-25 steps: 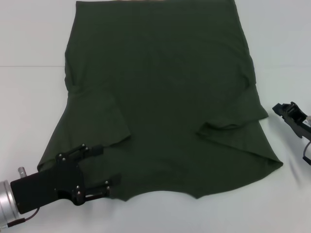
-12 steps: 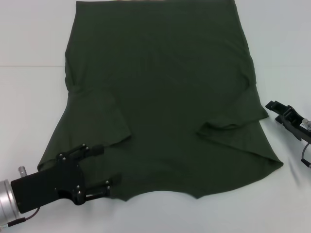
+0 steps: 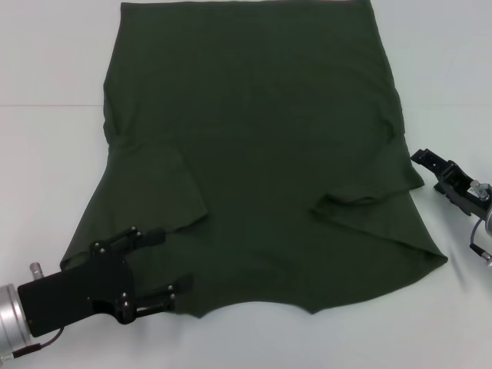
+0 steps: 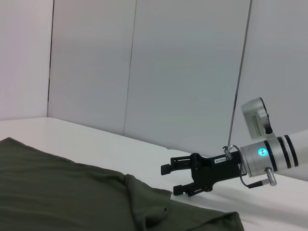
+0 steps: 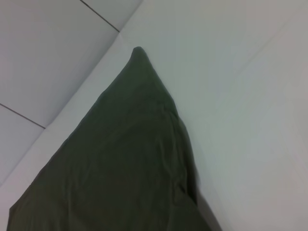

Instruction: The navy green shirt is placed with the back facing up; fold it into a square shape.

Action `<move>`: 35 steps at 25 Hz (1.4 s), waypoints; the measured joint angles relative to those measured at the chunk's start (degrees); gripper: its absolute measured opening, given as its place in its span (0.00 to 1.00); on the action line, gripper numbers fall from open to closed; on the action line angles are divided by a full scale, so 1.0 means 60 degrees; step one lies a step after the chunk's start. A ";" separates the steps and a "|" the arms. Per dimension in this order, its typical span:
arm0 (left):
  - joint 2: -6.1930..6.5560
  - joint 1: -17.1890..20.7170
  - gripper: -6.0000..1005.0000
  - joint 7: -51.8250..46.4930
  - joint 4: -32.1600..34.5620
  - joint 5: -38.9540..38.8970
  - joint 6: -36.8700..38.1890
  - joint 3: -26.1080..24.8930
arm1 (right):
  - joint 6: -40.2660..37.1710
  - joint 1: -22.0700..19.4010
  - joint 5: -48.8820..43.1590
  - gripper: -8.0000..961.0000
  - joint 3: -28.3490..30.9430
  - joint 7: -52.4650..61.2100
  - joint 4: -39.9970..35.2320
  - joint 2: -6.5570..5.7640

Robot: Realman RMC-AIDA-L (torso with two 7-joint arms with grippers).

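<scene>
The navy green shirt (image 3: 254,154) lies flat on the white table, its curved neckline at the near edge and both sleeves creased inward. My left gripper (image 3: 171,261) rests at the shirt's near left corner, open, with its two fingers over the fabric by the shoulder. My right gripper (image 3: 427,163) hovers just off the right sleeve's edge, apart from the cloth. The left wrist view shows the right gripper (image 4: 172,179) open beyond the shirt (image 4: 72,192). A pointed corner of the shirt (image 5: 125,159) fills the right wrist view.
The white table (image 3: 46,169) stretches out on both sides of the cloth. Grey wall panels (image 4: 183,72) stand behind the table on the right side. No other objects are in view.
My right gripper has moved left and a little farther away, closing in on the shirt's right sleeve edge. The left gripper and the shirt have stayed where they were.
</scene>
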 joint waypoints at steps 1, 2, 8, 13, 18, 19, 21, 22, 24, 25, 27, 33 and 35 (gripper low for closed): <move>0.0000 -0.0004 0.89 0.0000 0.0000 0.0000 0.0000 0.0001 | -0.0006 0.0006 0.0000 0.86 -0.0006 0.0000 0.0001 0.0001; 0.0000 -0.0006 0.89 -0.0001 0.0001 0.0000 0.0001 0.0001 | -0.0073 0.0002 0.0000 0.88 -0.0006 -0.0001 -0.0001 0.0002; 0.0001 -0.0009 0.89 0.0000 0.0001 0.0000 0.0024 -0.0002 | -0.2620 -0.0318 0.0037 0.98 0.0049 -0.0443 -0.0647 0.0013; 0.0000 0.0015 0.89 0.0001 0.0001 0.0000 0.0032 -0.0001 | -0.4147 -0.0500 0.0658 0.98 0.0200 -0.1308 -0.0942 0.0019; 0.0000 0.0046 0.89 -0.0002 0.0001 -0.0062 0.0041 0.0000 | -0.4217 -0.0700 0.0856 0.98 0.0207 -0.1556 -0.1018 0.0011; 0.0000 0.0053 0.89 -0.0005 0.0001 -0.0065 0.0044 0.0000 | -0.4250 -0.0768 0.0919 0.98 0.0207 -0.1640 -0.1018 0.0013; 0.0000 0.0059 0.89 -0.0009 0.0001 -0.0069 0.0045 0.0000 | -0.4325 -0.0909 0.1039 0.98 0.0208 -0.1798 -0.1022 0.0013; 0.0000 0.0060 0.89 -0.0011 0.0001 -0.0075 0.0045 0.0000 | -0.4367 -0.0987 0.1092 0.98 0.0207 -0.1895 -0.1027 0.0013; 0.0000 0.0064 0.89 -0.0012 0.0001 -0.0118 0.0044 0.0000 | -0.4512 -0.1131 0.1167 0.98 0.0208 -0.2122 -0.1044 -0.0004; 0.0000 0.0067 0.89 -0.0012 0.0001 -0.0148 0.0043 0.0001 | -0.4639 -0.1212 0.1182 0.98 0.0208 -0.2269 -0.1058 -0.0018; 0.0000 0.0075 0.89 -0.0014 -0.0004 -0.0218 0.0042 -0.0001 | -0.5007 -0.1342 0.1188 0.98 0.0199 -0.2648 -0.1161 -0.0030; 0.0000 0.0080 0.89 -0.0015 -0.0039 -0.0322 -0.0033 0.0001 | -0.5839 -0.1666 0.0848 0.98 -0.0061 -0.3917 -0.1787 -0.0039; 0.0000 0.0079 0.89 -0.0015 -0.0049 -0.0347 -0.0054 0.0000 | -0.5849 -0.1798 0.0762 0.98 -0.0113 -0.3957 -0.1971 -0.0061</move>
